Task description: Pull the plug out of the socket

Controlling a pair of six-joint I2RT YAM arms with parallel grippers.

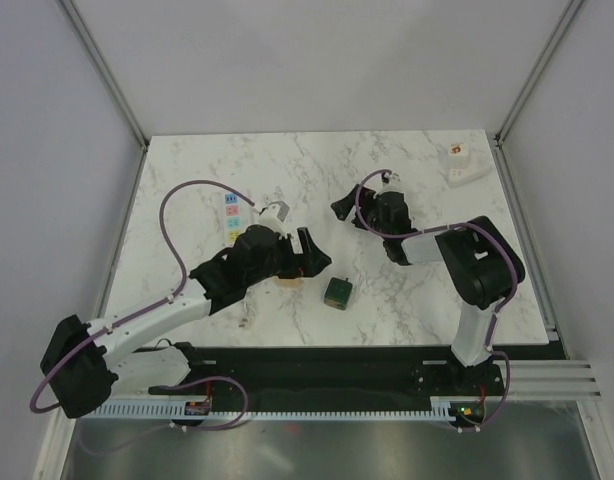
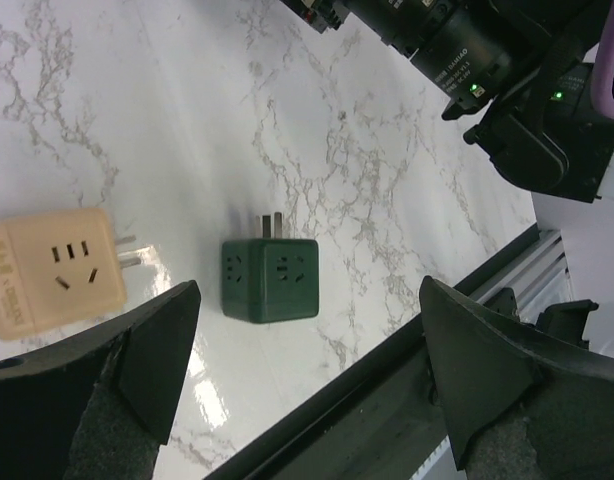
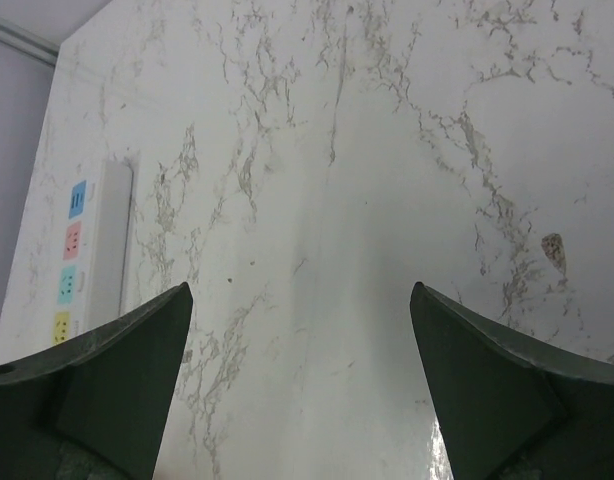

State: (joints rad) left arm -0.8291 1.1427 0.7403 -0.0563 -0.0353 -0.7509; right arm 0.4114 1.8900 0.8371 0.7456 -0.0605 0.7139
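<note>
A dark green cube plug (image 2: 270,279) lies on the marble table with its prongs (image 2: 270,222) bare, apart from a beige socket cube (image 2: 52,270) to its left, whose own prongs also show. In the top view the green plug (image 1: 337,292) sits right of my left gripper (image 1: 309,255), and the beige socket (image 1: 286,281) peeks out under it. My left gripper (image 2: 312,375) is open and empty above both. My right gripper (image 1: 342,208) is open and empty over bare table; in its wrist view (image 3: 302,390) nothing lies between the fingers.
A white power strip (image 1: 232,215) with coloured sockets lies at the left centre; the strip also shows in the right wrist view (image 3: 87,255). Two white adapters (image 1: 462,162) sit at the back right corner. The table's front edge (image 2: 387,350) is close to the green plug.
</note>
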